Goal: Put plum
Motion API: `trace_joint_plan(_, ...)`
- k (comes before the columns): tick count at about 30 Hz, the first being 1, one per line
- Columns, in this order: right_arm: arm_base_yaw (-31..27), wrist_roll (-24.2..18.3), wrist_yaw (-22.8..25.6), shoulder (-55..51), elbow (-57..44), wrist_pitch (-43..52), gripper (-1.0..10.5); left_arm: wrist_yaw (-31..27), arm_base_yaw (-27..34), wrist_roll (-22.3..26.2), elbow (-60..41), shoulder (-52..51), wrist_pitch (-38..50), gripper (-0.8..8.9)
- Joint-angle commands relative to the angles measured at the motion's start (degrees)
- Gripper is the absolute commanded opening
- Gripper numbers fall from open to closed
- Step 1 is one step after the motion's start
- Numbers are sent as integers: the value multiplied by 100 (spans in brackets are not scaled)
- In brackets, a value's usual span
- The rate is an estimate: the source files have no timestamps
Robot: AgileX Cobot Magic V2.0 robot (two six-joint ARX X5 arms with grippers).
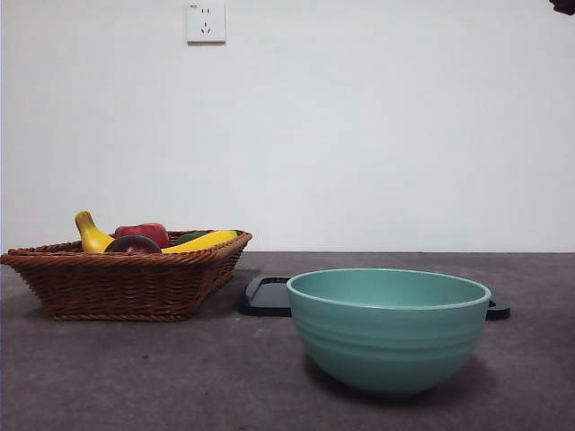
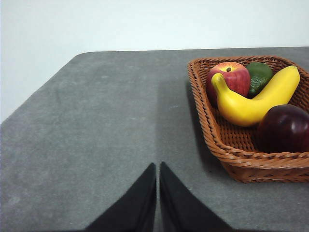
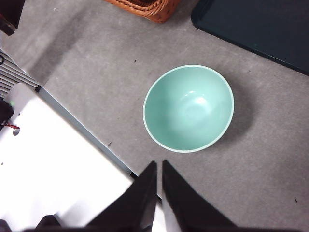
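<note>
The plum (image 1: pixel 133 244) is crowded by banana (image 1: pixel 199 241) and apple (image 1: pixel 144 232) in the basket (image 1: pixel 117 283) at left; both grippers (image 2: pixel 157 166) (image 3: pixel 159 164) are seen closed, empty.

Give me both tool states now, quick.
Left tool: shut, holding nothing, beside the basket with the plum.
Right tool: shut, holding nothing, short of the bowl.

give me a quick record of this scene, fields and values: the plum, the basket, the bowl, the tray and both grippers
plum: dark maroon, in the wicker basket, beside the banana
other fruit: red apple, green fruit
bowl: teal, empty, upright on the table
tray: dark, flat, behind the bowl
left gripper: shut, empty, short of the basket
right gripper: shut, empty, short of the bowl
</note>
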Motion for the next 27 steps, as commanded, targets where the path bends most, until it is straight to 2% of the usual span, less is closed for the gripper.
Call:
trace_joint_plan(1, 42, -13, -2, 31, 81, 59, 8, -26, 11, -35, -118, -15, 2, 10)
trace_joint_plan(22, -39, -15, 0, -57, 81, 55, 8, -26, 11, -37, -118, -15, 2, 10)
trace_joint_plan(25, -319, -426, 4, -236, 81, 57, 8, -26, 11, -37, -118, -15, 2, 10)
trace_joint_plan(27, -713, -645, 107, -431, 50, 162, 8, -26, 11, -37, -118, -15, 2, 10)
